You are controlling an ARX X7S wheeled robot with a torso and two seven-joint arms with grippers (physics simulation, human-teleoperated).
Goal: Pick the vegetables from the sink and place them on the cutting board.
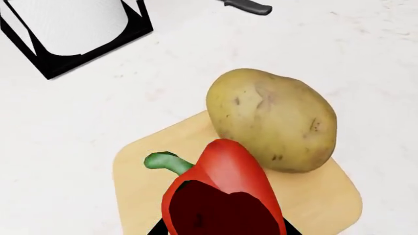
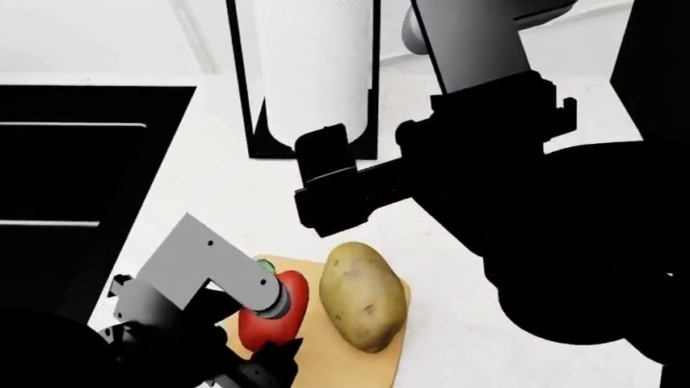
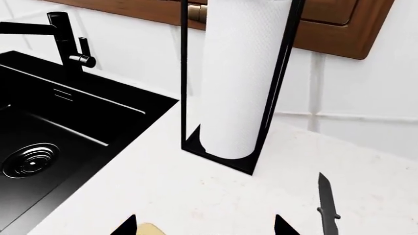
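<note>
The red bell pepper with its green stem sits between my left gripper's black fingertips, which are shut on it over the light wooden cutting board. I cannot tell whether the pepper touches the board. The tan speckled potato lies on the board just beyond it. In the head view the pepper is left of the potato on the board. My right gripper hovers above, open and empty. The black sink holds no vegetables in the part I see.
A paper towel roll in a black frame stands behind the board, also in the head view. A knife lies on the white counter to its right. The black faucet stands behind the sink's drain.
</note>
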